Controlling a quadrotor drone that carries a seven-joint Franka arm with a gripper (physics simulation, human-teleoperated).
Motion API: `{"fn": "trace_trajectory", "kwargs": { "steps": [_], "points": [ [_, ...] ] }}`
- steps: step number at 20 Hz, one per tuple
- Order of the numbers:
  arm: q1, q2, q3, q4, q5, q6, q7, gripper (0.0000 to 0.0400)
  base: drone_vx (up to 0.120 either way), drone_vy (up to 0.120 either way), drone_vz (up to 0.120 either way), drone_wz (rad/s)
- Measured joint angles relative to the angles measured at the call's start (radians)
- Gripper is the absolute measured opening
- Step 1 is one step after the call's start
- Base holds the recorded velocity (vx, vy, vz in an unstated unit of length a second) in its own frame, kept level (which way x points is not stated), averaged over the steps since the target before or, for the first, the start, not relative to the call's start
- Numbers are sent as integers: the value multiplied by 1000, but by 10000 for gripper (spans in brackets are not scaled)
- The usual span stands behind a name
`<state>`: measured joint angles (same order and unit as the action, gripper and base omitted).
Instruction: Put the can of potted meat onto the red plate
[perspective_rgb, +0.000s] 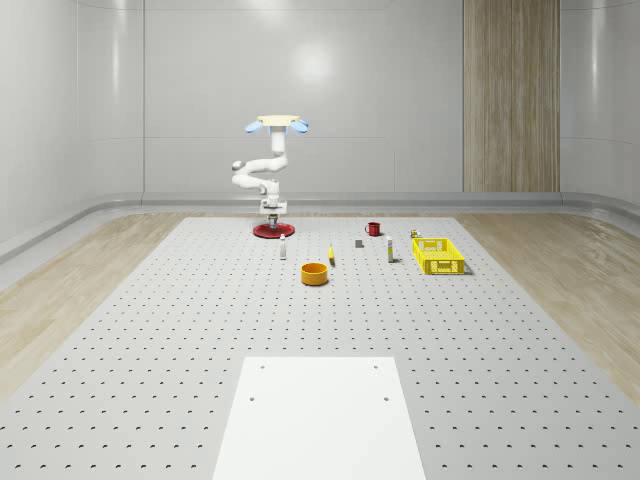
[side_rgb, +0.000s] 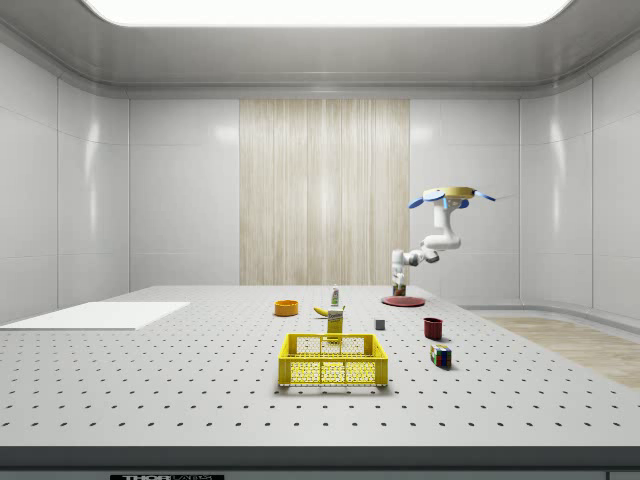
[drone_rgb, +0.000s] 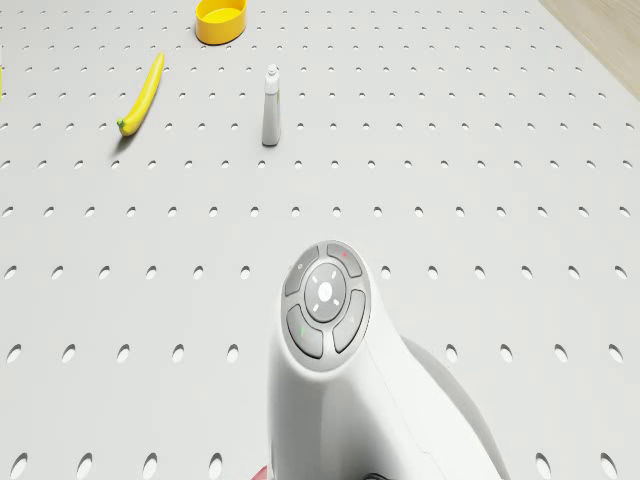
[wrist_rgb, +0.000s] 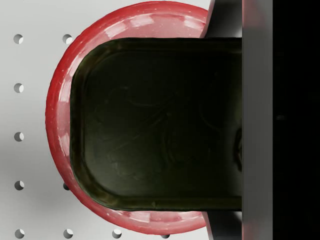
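The drone (perspective_rgb: 274, 124) hovers above the red plate (perspective_rgb: 262, 232) at the far side of the perforated table, its white arm (perspective_rgb: 262, 172) bent down toward the plate. In the wrist view the dark top of the can of potted meat (wrist_rgb: 155, 125) sits right over the red plate (wrist_rgb: 57, 110), whose rim shows around it. A dark finger (wrist_rgb: 257, 100) presses against the can's side. The gripper (perspective_rgb: 272, 209) is shut on the can, just above the plate. From the side, the gripper (side_rgb: 401, 287) hangs over the plate (side_rgb: 415, 300).
A small bottle (perspective_rgb: 283, 247), a banana (perspective_rgb: 331, 254), an orange bowl (perspective_rgb: 315, 273), a red mug (perspective_rgb: 372, 229) and a yellow crate (perspective_rgb: 438, 256) stand nearer on the table. A white panel (perspective_rgb: 320, 415) lies at the near edge. A coloured cube (side_rgb: 440, 355) sits near the mug.
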<state>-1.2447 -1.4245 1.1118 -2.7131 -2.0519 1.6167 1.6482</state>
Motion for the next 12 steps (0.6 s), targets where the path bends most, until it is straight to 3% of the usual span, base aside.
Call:
{"fn": "trace_trajectory", "kwargs": {
  "steps": [3,7,12],
  "points": [
    [-4,2,-20,10,-18,10,-1,286,0,0,0,0],
    [-4,4,-26,14,-22,14,-2,357,0,0,0,0],
    [3,1,10,-5,13,-4,-1,388,0,0,0,0]
  ]
}}
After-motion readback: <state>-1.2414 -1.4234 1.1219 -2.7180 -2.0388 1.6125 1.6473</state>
